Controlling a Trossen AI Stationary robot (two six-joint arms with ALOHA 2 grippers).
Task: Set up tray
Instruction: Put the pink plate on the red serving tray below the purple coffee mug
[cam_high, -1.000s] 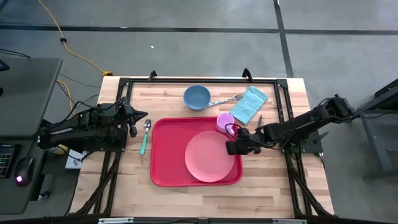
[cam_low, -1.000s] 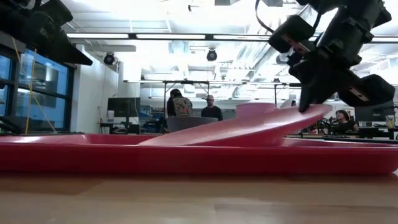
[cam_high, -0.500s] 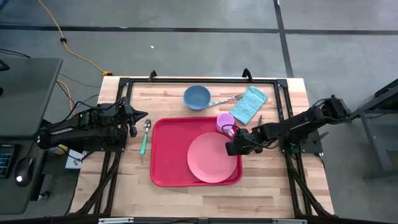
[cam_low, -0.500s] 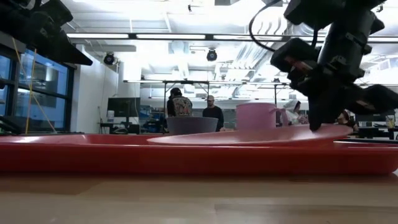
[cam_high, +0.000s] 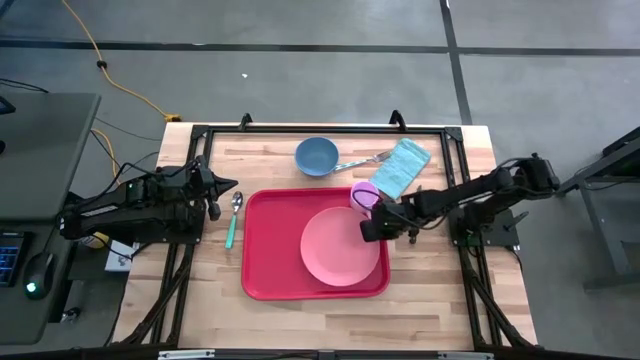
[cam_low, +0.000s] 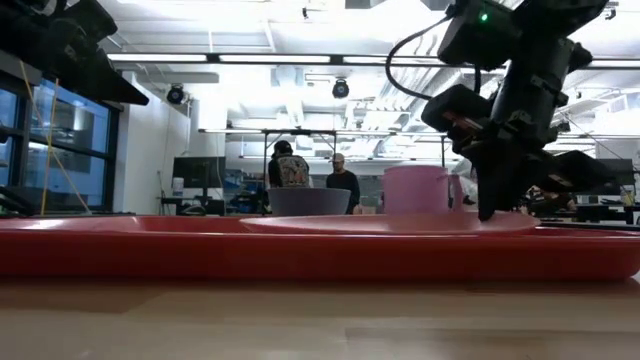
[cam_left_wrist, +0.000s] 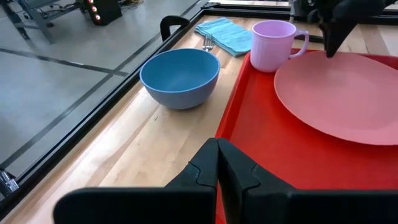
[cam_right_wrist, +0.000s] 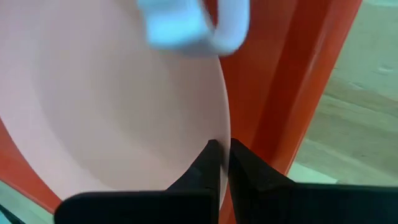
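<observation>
The red tray (cam_high: 268, 250) lies mid-table, and the salmon-pink plate (cam_high: 340, 250) rests flat inside its right half. My right gripper (cam_high: 372, 226) stands at the plate's far right rim, fingers pointing down in the low view (cam_low: 490, 205), shut on that rim. A pink mug (cam_high: 362, 194) stands at the tray's far right corner, close to the gripper. My left gripper (cam_high: 215, 196) waits shut at the table's left edge, touching nothing, left of the tray (cam_left_wrist: 261, 143). My right gripper pinches the plate's rim (cam_right_wrist: 225, 134) on its far right side between the two fingers. They come from above, slanting in from the table's right. The plate (cam_low: 380, 224) lies flat on the tray floor.
A blue bowl (cam_high: 316, 156), a fork (cam_high: 362, 160) and a teal napkin (cam_high: 403, 167) lie along the far edge. A spoon with a green handle (cam_high: 234, 218) lies left of the tray. Bare wood shows near the table's front edge. People stand far behind the table (cam_low: 310, 170).
The plate was tilted, its right rim lifted in my right gripper and its left rim on the tray. The gripper came down and a little toward the far edge, and the plate now lies flat in the tray.
</observation>
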